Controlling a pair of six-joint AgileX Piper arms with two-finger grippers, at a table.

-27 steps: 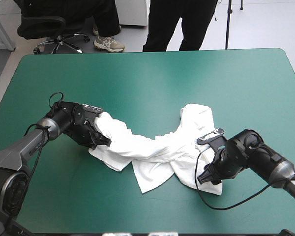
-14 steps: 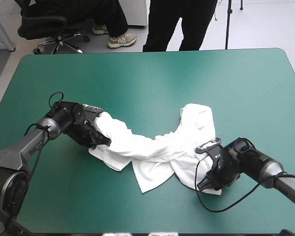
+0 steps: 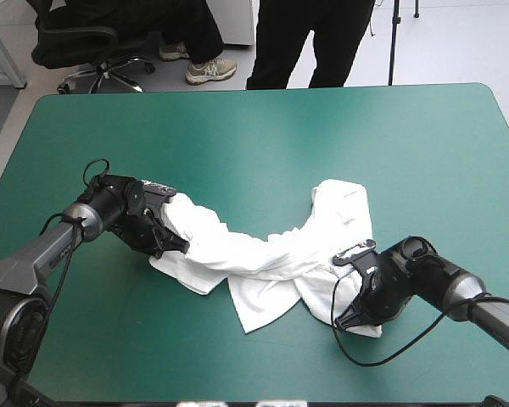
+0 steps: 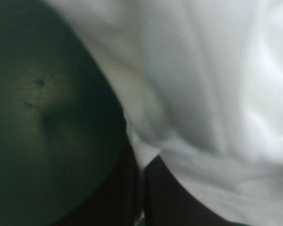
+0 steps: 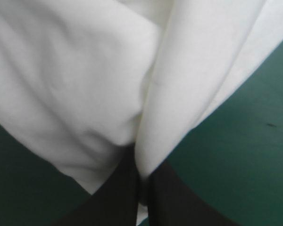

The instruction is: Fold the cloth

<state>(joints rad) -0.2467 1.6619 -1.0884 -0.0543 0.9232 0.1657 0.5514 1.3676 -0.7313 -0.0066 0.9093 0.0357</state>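
Note:
The white T-shirt (image 3: 271, 254) lies crumpled in a twisted band across the near middle of the teal-green table (image 3: 263, 144). My left gripper (image 3: 165, 242) is shut on the T-shirt at its left end; in the left wrist view its black fingers (image 4: 127, 197) meet with white T-shirt (image 4: 203, 94) pinched between them. My right gripper (image 3: 349, 318) presses low at the shirt's near right corner. In the right wrist view its fingers (image 5: 155, 197) stand all but together on a fold of the T-shirt (image 5: 85, 70).
A person stands beyond the table's far edge, away from the top. Bare teal-green cover stretches over the far half and along the near edge (image 3: 153, 356).
My right gripper slid a little toward the near edge onto the shirt's corner and went from open to shut on it. The left gripper held its grip, barely shifting.

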